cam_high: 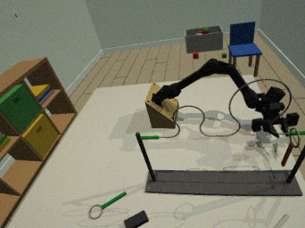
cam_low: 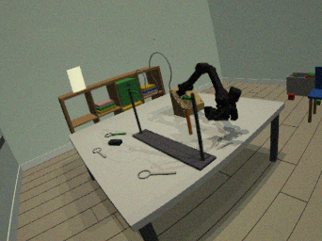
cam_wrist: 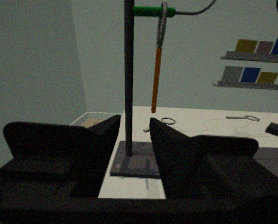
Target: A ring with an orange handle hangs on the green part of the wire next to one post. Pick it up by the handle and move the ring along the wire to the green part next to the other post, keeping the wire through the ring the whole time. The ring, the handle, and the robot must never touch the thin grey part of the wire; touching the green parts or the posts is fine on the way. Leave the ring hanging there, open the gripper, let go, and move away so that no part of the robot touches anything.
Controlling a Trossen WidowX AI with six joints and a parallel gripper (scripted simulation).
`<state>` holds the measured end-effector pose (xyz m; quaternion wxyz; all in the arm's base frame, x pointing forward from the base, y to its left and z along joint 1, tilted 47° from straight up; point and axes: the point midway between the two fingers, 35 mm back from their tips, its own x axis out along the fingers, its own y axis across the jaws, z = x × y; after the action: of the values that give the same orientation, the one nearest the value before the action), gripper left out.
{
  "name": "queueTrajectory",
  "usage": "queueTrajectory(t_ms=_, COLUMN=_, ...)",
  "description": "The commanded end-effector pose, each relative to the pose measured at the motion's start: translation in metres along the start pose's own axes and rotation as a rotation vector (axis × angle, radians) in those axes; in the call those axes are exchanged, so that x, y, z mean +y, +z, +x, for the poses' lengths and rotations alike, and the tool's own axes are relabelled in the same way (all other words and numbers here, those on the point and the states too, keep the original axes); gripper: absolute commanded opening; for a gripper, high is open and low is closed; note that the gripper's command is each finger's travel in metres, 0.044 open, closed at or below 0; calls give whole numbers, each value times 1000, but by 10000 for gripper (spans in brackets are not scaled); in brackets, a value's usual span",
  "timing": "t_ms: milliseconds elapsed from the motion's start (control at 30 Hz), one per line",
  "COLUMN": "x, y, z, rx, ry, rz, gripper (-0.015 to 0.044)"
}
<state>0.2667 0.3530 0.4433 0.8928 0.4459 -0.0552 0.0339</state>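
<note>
Shelved books (cam_wrist: 251, 75), wrist view only.

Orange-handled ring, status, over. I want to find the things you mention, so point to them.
Claw (cam_high: 285, 126) (cam_low: 223, 115) (cam_wrist: 135, 120) part-open, empty. Ring (cam_high: 294, 137) (cam_wrist: 162, 25) hanging on green by its post, handle (cam_high: 287, 155) (cam_low: 189, 120) (cam_wrist: 156, 80) down. Post (cam_high: 296, 164) (cam_low: 198, 129) (cam_wrist: 128, 75) close beside handle.

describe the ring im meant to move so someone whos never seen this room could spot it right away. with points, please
On the white table, find the long dark grey base (cam_high: 223, 183) (cam_low: 165, 148) with a black post at each end. On the post nearer the pincer (cam_high: 276, 124) (cam_wrist: 135, 120), a grey ring (cam_high: 294, 137) (cam_wrist: 162, 25) hangs from a green wire section. Its handle is orange, unlike the green-handled ring (cam_high: 114, 200) (cam_low: 115, 135) lying flat.
</note>
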Motion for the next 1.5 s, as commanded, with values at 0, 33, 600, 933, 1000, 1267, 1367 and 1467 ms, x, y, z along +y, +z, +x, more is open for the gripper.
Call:
queueTrajectory(t_ms=0, x=-36, y=-54, z=13, rx=0, ry=-76, rz=-69, gripper=160)
queueTrajectory(t_ms=33, x=-39, y=-58, z=13, rx=0, ry=-82, rz=-73, gripper=160)
queueTrajectory(t_ms=600, x=-34, y=-8, z=66, rx=-4, ry=-79, rz=-75, gripper=160)
queueTrajectory(t_ms=933, x=-33, y=-9, z=79, rx=-5, ry=-77, rz=-76, gripper=160)
queueTrajectory(t_ms=1000, x=-33, y=-9, z=82, rx=-6, ry=-77, rz=-76, gripper=160)
queueTrajectory(t_ms=1267, x=-34, y=-9, z=95, rx=-6, ry=-76, rz=-76, gripper=160)
queueTrajectory(t_ms=1367, x=-34, y=-9, z=100, rx=-7, ry=-76, rz=-76, gripper=160)
queueTrajectory(t_ms=1467, x=-34, y=-9, z=104, rx=-7, ry=-75, rz=-77, gripper=160)
